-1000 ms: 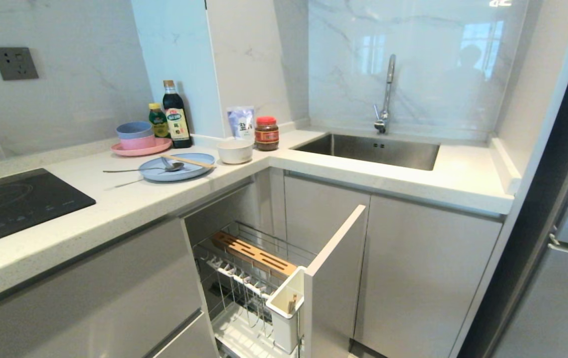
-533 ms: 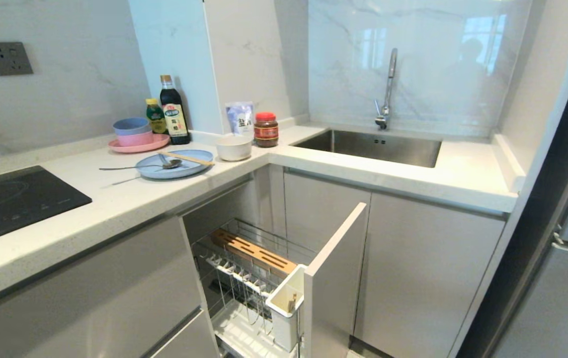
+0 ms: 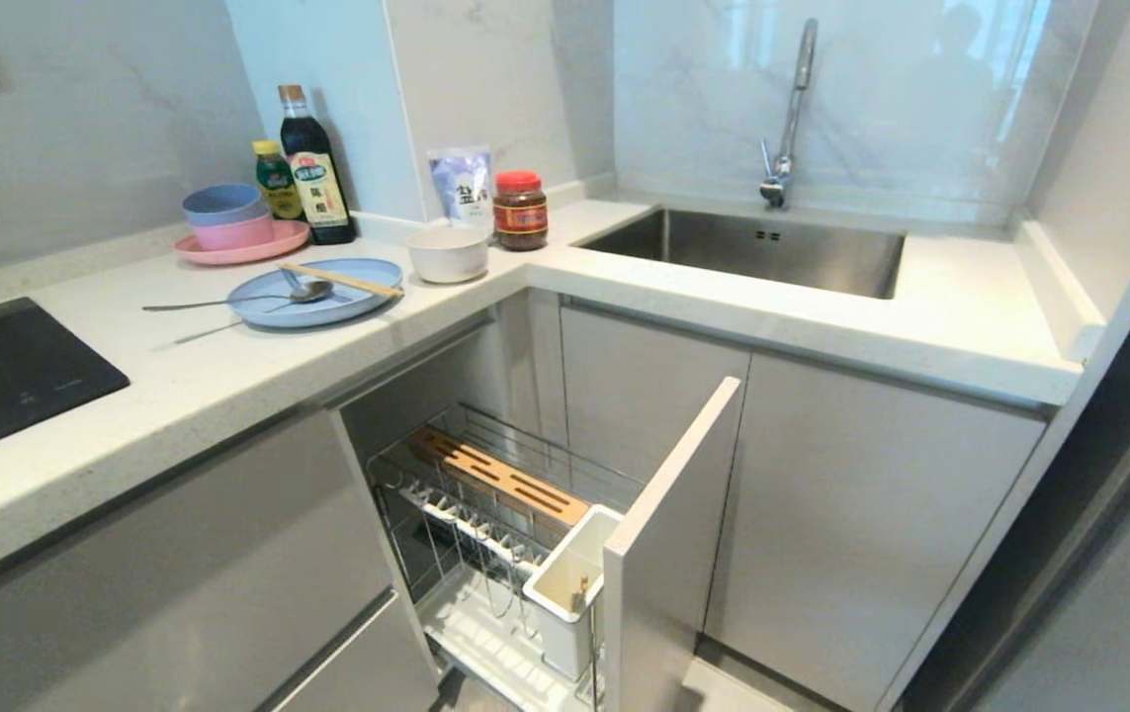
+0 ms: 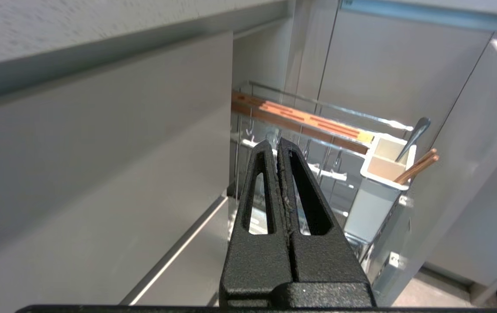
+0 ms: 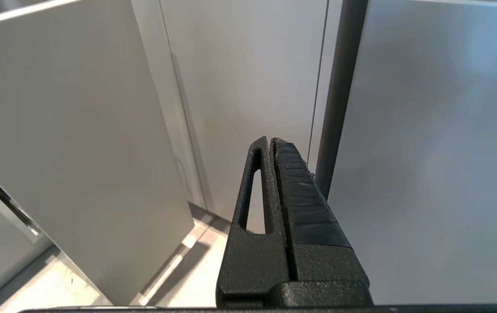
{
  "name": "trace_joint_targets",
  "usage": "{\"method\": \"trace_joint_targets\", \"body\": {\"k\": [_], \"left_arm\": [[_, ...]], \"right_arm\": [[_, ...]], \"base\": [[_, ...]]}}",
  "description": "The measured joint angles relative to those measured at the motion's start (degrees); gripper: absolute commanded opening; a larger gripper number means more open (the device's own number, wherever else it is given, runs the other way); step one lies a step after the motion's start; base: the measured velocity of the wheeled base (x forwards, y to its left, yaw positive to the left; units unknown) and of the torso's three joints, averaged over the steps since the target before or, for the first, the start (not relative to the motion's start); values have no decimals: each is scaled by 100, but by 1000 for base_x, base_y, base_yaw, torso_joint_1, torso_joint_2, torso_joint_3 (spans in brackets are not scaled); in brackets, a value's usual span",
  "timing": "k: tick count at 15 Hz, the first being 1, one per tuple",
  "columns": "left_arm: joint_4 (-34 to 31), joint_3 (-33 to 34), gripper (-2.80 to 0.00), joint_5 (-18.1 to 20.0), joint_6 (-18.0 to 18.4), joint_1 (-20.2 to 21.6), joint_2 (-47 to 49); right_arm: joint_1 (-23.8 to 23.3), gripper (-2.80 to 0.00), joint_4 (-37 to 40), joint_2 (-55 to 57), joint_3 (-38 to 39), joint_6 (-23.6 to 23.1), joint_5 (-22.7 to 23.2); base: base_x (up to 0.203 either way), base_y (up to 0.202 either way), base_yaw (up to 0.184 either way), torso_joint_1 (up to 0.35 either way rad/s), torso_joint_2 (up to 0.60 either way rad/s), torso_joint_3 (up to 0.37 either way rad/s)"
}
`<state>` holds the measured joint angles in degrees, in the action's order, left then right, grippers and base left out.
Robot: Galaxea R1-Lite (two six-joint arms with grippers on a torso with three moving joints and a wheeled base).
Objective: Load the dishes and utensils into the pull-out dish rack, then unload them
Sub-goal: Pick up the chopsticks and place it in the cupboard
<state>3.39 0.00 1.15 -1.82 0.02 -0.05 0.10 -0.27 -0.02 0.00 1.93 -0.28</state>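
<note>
Head view shows the rack [image 3: 485, 494] pulled out, plate [image 3: 317, 292], spoons [image 3: 228, 300], chopsticks [image 3: 339, 280] and bowl [image 3: 448, 254] on the counter. Both grippers [image 4: 277, 145] [image 5: 270, 141] hang closed, empty. Loading is not begun; next an arm must reach up.

Pale-blue plate [image 3: 317, 294], off-white bowl [image 3: 448, 254], silver spoons [image 3: 228, 300], light-brown chopsticks [image 3: 339, 280] — all on a speckled white countertop [image 3: 228, 381]. Rack [image 3: 485, 524] — chrome wire, tan strip [image 3: 497, 475], white caddy [image 3: 569, 588]. Pink plate [image 3: 243, 245].
</note>
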Motion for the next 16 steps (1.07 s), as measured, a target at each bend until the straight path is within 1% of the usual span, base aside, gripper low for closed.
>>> {"method": "trace_joint_targets", "body": {"k": [16], "left_arm": [[0,0,-280,-2,-44,-2,5]], "right_arm": [[0,-280,2,0,0,0,-1]], "base": [[0,0,0,3,2,-197]]}}
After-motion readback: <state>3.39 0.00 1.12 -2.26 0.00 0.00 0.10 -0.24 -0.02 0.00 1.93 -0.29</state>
